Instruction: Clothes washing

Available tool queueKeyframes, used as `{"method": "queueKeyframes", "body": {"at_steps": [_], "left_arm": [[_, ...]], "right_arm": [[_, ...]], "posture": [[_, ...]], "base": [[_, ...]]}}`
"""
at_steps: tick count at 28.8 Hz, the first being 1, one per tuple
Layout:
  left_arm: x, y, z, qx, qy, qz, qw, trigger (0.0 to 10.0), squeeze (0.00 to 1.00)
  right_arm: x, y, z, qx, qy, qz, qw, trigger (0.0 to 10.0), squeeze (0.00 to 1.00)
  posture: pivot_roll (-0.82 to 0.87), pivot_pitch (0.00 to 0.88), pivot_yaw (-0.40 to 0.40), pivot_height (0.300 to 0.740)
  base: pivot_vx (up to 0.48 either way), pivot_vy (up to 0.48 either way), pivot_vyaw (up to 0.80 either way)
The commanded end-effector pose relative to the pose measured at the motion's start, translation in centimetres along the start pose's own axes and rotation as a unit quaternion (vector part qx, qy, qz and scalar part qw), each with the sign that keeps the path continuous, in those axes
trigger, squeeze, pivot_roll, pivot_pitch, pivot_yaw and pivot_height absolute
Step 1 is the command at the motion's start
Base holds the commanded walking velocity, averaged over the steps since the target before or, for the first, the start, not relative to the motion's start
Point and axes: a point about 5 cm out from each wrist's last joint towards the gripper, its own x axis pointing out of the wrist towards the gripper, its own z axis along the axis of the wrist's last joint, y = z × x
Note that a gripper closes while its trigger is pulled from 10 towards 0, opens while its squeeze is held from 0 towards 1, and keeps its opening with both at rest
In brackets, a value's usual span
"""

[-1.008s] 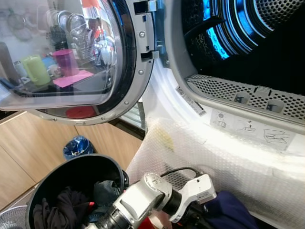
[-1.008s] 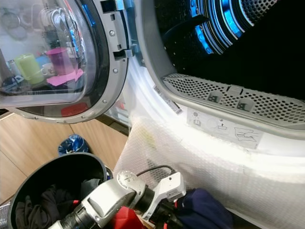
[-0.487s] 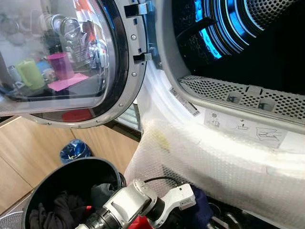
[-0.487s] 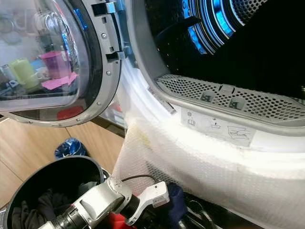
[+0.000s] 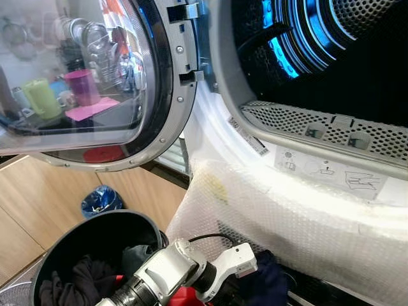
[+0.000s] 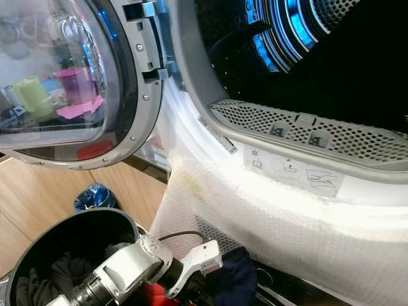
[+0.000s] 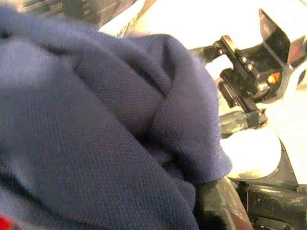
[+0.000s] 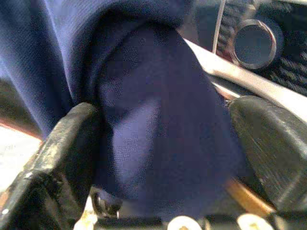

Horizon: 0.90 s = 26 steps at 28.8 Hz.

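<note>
The navy garment (image 7: 96,124) is hiding the left gripper's jaws. The frame's bottom edge is cutting off the black laundry bin (image 5: 95,239). Items reflected in the door glass (image 5: 70,70) are blurring together.

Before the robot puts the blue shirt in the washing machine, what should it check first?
1. Door swung open: ok.
2. Drum clear of clothes: cannot tell, mostly dark.
3. Blue shirt between the right gripper fingers: ok.
4. Left gripper also gripping the shirt: cannot tell.
5. Shirt lifted to the opening: not ok, it sits low, below the bubble wrap.
6. More clothes waiting in the black bin: ok.
</note>
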Motion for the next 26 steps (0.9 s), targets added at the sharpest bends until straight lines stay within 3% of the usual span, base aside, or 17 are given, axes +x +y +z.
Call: {"method": "queueKeyframes", "body": {"at_steps": [1, 5, 12, 15, 20, 22, 26], "left_arm": [[-1.1, 0.3, 0.8, 0.024, -0.012, 0.012, 1.000, 0.0, 0.00], [-1.6, 0.8, 1.3, 0.030, -0.028, 0.025, 0.999, 0.0, 0.00], [-1.2, 0.6, 1.6, 0.029, -0.033, 0.018, 0.999, 0.0, 0.00], [-0.7, 0.4, 1.9, 0.033, -0.039, 0.012, 0.999, 0.0, 0.00], [-0.4, 0.3, 2.4, 0.037, -0.047, 0.012, 0.998, 0.0, 0.00], [-0.1, 0.2, 2.9, 0.038, -0.054, 0.008, 0.998, 0.0, 0.00], [0.0, 0.1, 3.0, 0.037, -0.057, 0.005, 0.998, 0.0, 0.00]], "right_arm": [[-0.3, -0.3, 0.1, -0.010, 0.001, -0.008, 1.000, 10.0, 0.00], [-1.0, -0.1, 1.0, -0.007, -0.028, 0.003, 1.000, 10.0, 0.00], [-0.1, 1.0, 2.9, 0.004, -0.080, 0.030, 0.996, 10.0, 0.00], [0.6, 2.5, 3.1, -0.007, -0.061, 0.080, 0.995, 10.0, 0.00], [0.9, 2.7, 2.7, -0.010, -0.044, 0.085, 0.995, 10.0, 0.00], [1.4, 2.9, 2.1, -0.017, -0.025, 0.082, 0.996, 10.0, 0.00], [2.2, 2.0, 2.6, -0.014, -0.041, 0.022, 0.999, 10.0, 0.00]], "posture": [[-0.03, 0.005, 0.144, 0.740], [-0.04, 0.009, 0.139, 0.740], [-0.04, 0.011, 0.138, 0.740], [-0.04, 0.014, 0.136, 0.740], [-0.04, 0.016, 0.133, 0.740], [-0.04, 0.017, 0.132, 0.740], [-0.04, 0.018, 0.132, 0.740]], "base": [[0.000, 0.000, 0.00], [0.000, 0.000, 0.00], [0.000, 0.000, 0.00], [0.000, 0.000, 0.00], [0.000, 0.000, 0.00], [0.000, 0.000, 0.00], [0.000, 0.000, 0.00]]}}
